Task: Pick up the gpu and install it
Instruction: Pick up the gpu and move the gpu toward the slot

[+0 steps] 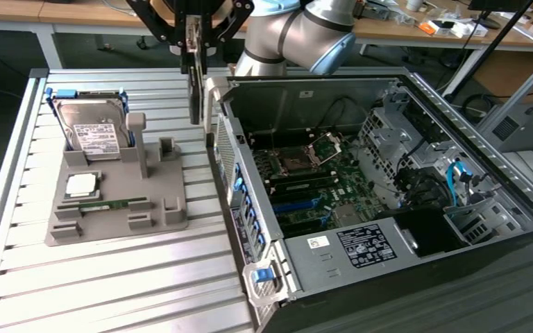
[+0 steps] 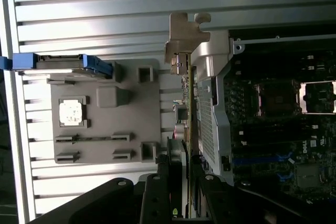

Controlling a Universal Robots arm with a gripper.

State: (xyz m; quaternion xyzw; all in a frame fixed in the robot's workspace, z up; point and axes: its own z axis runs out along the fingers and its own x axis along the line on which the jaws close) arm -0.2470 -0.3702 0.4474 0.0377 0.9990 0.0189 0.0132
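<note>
Exterior view: the gripper (image 1: 193,52) hangs over the table (image 1: 109,277) just outside the open case (image 1: 285,104), near the case's far corner on its tray side. Its two black fingers are pressed against the flat faces of the gpu (image 1: 193,97), pinching it near one end. The card hangs on edge with its long side running level, clear of the table, between the case and the grey tray (image 1: 155,187). In the wrist view the gripper (image 2: 185,182) clamps the gpu (image 2: 187,85), which shows as a thin line running alongside the case's perforated outer wall (image 2: 207,108). Its silver bracket (image 2: 185,35) is at the end away from the fingers. Whether card and wall touch, I cannot tell. The tray lies just beside the case on the table. It carries a hard drive (image 1: 91,132) standing in its blue frame at the corner farthest from the case, a cpu (image 1: 81,184) and a memory stick (image 1: 109,205) lying flat. Inside the case the motherboard (image 1: 313,180) lies exposed, with blue slots along it.
</note>
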